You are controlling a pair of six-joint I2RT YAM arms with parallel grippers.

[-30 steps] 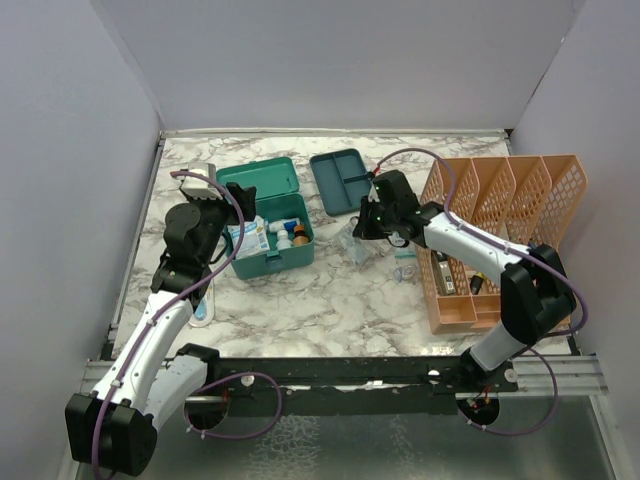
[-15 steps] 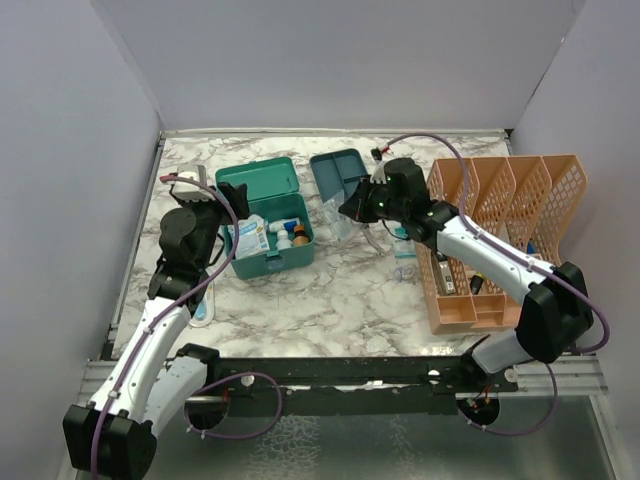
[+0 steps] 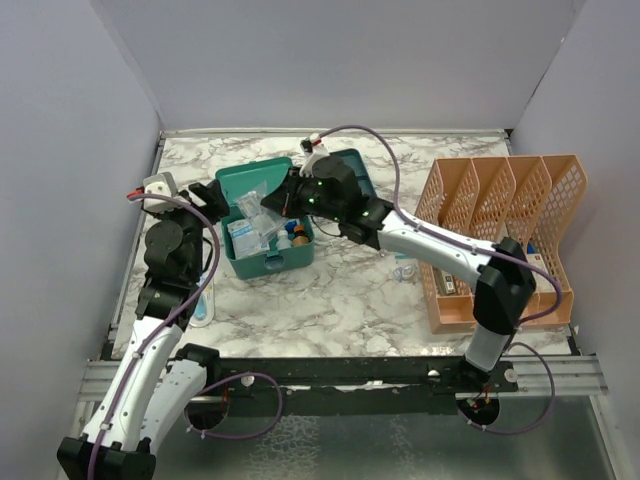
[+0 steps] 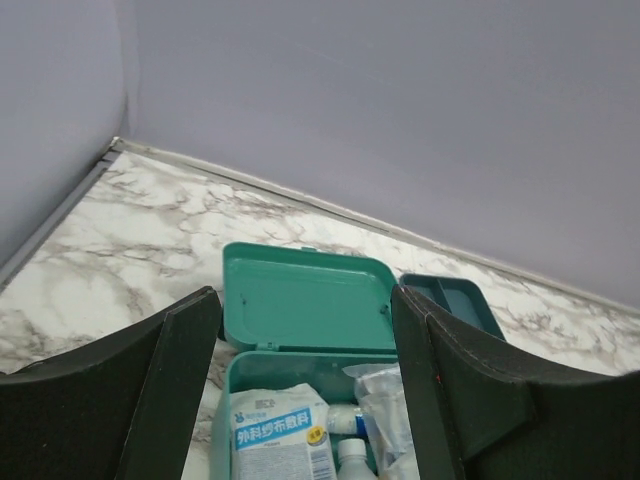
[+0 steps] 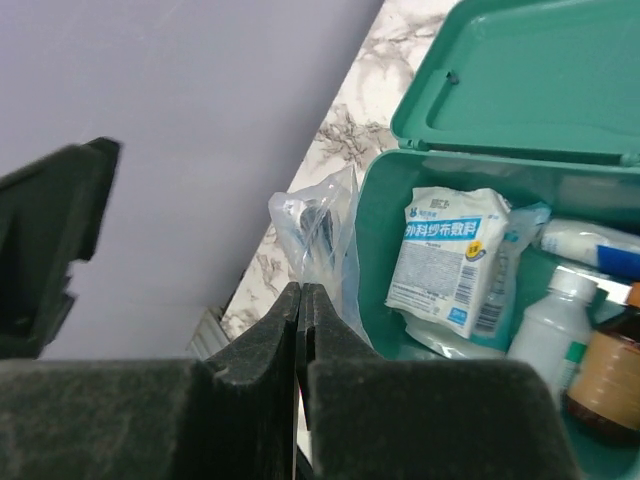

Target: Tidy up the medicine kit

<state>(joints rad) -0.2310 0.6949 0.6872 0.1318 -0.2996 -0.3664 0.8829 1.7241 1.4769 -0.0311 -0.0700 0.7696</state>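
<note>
The teal medicine kit (image 3: 262, 258) stands open at the left middle of the table, its lid (image 3: 240, 182) laid back. Inside lie a white gauze packet (image 5: 450, 260), a white bottle (image 5: 545, 330) and a brown bottle (image 5: 605, 370). My right gripper (image 3: 272, 203) reaches over the kit from the right. It is shut on a clear plastic bag (image 5: 320, 240), which hangs over the back of the kit, by the lid's hinge. My left gripper (image 3: 205, 195) hovers open just left of the lid, nothing between its fingers (image 4: 170, 380). The matching insert tray (image 3: 358, 172) lies behind the right arm, partly hidden.
An orange mesh file rack (image 3: 500, 230) fills the right side, with a few small items in its near slots. Small clear packets (image 3: 405, 270) lie on the marble between the kit and the rack. A slim blue-white item (image 3: 203, 305) lies left of the kit, beside the left arm.
My right arm swung left from beside the rack, past the insert tray, to above the kit, carrying the clear bag. My left arm drew back to the left of the kit.
</note>
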